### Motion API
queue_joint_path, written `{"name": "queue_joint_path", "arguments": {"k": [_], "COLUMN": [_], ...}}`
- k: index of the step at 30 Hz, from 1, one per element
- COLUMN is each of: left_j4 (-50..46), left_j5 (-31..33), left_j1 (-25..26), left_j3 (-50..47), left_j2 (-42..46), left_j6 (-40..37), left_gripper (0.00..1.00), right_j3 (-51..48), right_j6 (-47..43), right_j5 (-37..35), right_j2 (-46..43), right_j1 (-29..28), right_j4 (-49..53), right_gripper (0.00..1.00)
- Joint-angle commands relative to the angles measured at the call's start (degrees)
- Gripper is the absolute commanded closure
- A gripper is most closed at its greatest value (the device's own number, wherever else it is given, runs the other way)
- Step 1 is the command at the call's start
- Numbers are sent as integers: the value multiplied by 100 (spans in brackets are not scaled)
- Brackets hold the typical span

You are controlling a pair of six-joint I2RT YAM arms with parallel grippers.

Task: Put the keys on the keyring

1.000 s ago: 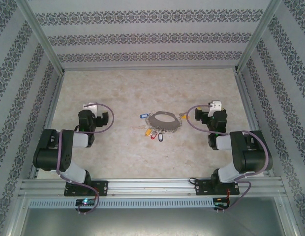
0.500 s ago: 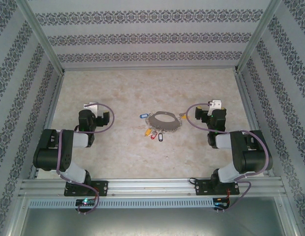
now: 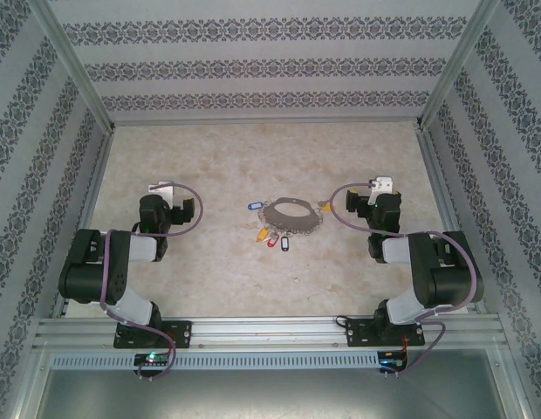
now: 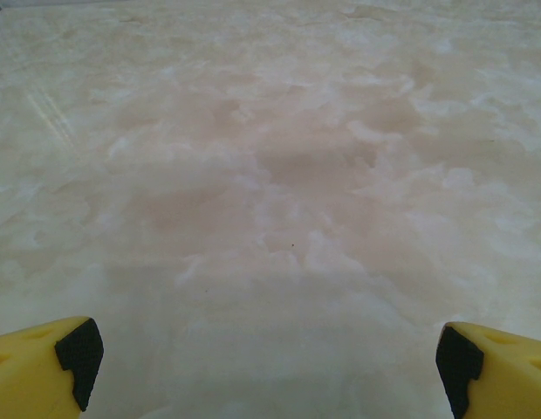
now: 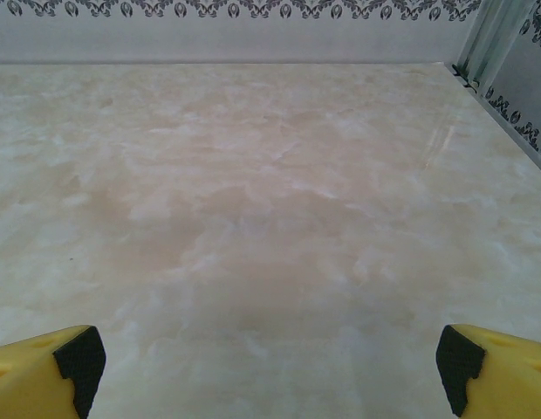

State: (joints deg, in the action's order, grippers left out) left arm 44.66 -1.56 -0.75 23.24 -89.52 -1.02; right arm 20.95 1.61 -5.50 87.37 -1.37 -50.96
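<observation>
At the middle of the table [image 3: 209,157], the keyring [image 3: 288,216] is lying with the keys [image 3: 272,236] clustered around its rim, seemingly unthreaded, while the left gripper [image 4: 266,365] and right gripper [image 5: 266,367] are hovering to either side, jaws spread wide, grasping nothing.

Both arms look alike. The left arm [image 3: 109,262] and the right arm [image 3: 432,266] are built of chunky, rounded black joint housings joined by pale silver-grey links. A thin mauve cable [image 3: 188,189] loops off the left one, and a second cable [image 3: 334,202] of the same colour loops off the right. Each arm carries a small white block [image 3: 159,188] by its wrist and stands on a flat black base plate [image 3: 153,334]. The left gripper [image 4: 266,362] has 2 yellow fingers [image 4: 26,371] faced with black pads [image 4: 78,353]. The right gripper [image 5: 266,362] is coloured the same.
</observation>
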Motion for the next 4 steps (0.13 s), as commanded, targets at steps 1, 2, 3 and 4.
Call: {"name": "queue_joint_path", "arguments": {"k": [1, 2, 3, 4], "left_j4": [218, 217, 218, 212], "left_j5": [-92, -95, -90, -90], "left_j1": [23, 23, 23, 23], "left_j3": [84, 83, 84, 84], "left_j2": [4, 4, -2, -2], "left_j6": [110, 108, 111, 111], "left_gripper": [1, 1, 1, 1], "right_j3": [120, 112, 111, 111], "right_j6": [18, 23, 18, 23], "right_j5": [79, 84, 84, 84], "right_j2": [-87, -87, -90, -89], "right_j1": [-30, -30, -30, -22], "right_j4": [0, -10, -10, -19], "right_gripper": [2, 2, 2, 2]}}
